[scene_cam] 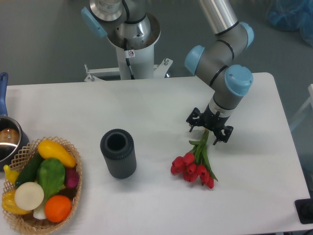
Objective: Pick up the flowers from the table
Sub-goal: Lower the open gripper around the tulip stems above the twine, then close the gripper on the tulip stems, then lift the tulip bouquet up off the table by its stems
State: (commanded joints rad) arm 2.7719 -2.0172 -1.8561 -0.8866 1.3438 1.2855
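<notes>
Camera view, looking down on the table (146,103): the flowers (194,164) lie flat on its right half, nearer the front edge than the back; their long axis runs on a slant, red heads at the near-left end, thin green stems reaching up and to the right toward the far side; the gripper (209,128) hangs directly over that far stem end, so the bunch trails away from it toward the near left; its fingers (193,119) stand spread, one to each side of the stems, with a gap between them and nothing held. I judge the coming move to hinge on this straddle: the jaws appear set across the stem line, not along it, which suits a close. The top of the stems is covered by the gripper body, so whether the fingertips touch the tabletop or the stems cannot be made out; the pale band is too small to place. A dark ribbed cylinder (118,152) stands well apart to the left.
</notes>
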